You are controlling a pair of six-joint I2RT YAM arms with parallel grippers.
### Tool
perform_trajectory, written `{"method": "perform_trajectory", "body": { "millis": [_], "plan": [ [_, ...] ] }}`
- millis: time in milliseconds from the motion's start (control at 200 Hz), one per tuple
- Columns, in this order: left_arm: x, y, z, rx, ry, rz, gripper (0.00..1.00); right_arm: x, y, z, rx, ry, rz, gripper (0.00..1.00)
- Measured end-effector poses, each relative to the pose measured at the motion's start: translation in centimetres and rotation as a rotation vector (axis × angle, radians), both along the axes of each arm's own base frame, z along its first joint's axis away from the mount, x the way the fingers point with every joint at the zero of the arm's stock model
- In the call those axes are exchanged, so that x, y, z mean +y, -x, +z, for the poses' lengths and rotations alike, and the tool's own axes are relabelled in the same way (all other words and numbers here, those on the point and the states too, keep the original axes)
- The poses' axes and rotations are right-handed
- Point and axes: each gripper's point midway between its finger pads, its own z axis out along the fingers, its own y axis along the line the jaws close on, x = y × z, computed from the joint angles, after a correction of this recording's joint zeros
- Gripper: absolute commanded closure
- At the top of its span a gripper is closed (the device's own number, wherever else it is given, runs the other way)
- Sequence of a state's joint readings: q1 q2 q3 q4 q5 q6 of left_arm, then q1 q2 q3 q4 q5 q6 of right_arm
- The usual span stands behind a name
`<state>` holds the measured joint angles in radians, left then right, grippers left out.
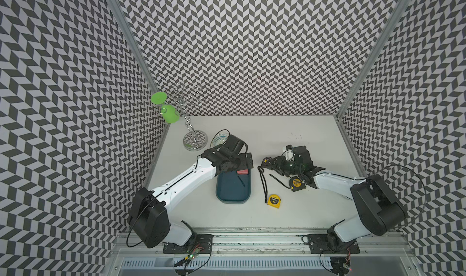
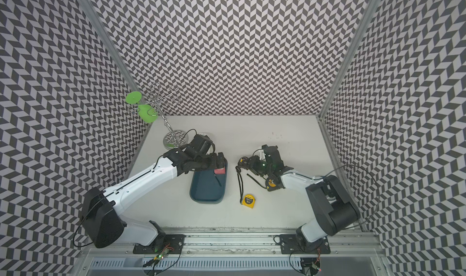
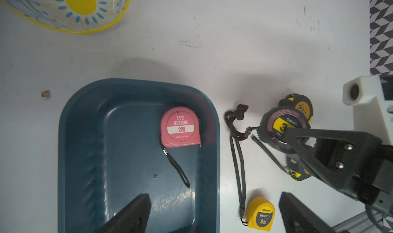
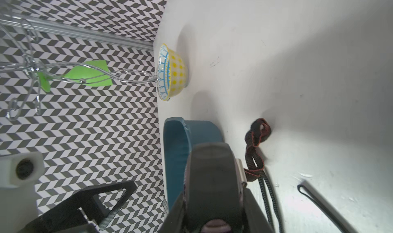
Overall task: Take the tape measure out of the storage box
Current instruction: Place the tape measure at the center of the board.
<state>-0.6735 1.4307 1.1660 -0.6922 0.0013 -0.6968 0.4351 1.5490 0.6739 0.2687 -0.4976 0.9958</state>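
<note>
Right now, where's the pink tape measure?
In the left wrist view the pink tape measure lies flat inside the storage box, in its far corner on the robot's right, with its black strap trailing across the box floor.

Even bright light, soft shadows, wide-angle edge warping, blurred wrist-view foreground

It was a robot test cell in a laboratory. Walls (image 1: 252, 48) with a black-and-white zigzag pattern enclosed a white table (image 1: 302, 211). Aluminium profiles (image 1: 128, 35) framed the corners. The left arm (image 1: 191, 176) and the right arm (image 1: 332, 184) stood bolted on a metal rail (image 1: 252, 237) beside bare wiring (image 1: 194, 252).
</note>
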Motion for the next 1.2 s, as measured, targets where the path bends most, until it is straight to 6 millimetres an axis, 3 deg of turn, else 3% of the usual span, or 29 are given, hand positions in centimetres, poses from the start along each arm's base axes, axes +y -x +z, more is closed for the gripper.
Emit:
{"method": "perform_trajectory", "body": {
  "millis": [330,491,676,751,956,1202],
  "plan": [
    [0.4,0.4,-1.3,-0.019,-0.026,-0.044,0.00,-0.4,0.7,-3.4,0.086,0.041,-0.005,0.84],
    [0.6,0.4,-1.7,-0.019,-0.036,-0.052,0.00,-0.6,1.1,-4.3,0.109,0.058,-0.006,0.72],
    [0.7,0.4,-2.0,-0.013,-0.046,-0.051,0.00,-0.9,1.4,-4.8,0.123,0.081,-0.006,0.46],
    [0.8,0.4,-2.5,-0.004,-0.058,-0.050,0.01,-1.1,1.5,-5.0,0.126,0.097,-0.004,0.41],
    [1.1,0.3,-4.0,0.028,-0.101,-0.043,0.00,-1.7,2.0,-4.3,0.120,0.123,-0.007,0.33],
    [1.8,0.2,-6.4,0.078,-0.168,-0.028,0.00,-2.5,2.5,-1.9,0.080,0.139,-0.026,0.23]
  ]
}}
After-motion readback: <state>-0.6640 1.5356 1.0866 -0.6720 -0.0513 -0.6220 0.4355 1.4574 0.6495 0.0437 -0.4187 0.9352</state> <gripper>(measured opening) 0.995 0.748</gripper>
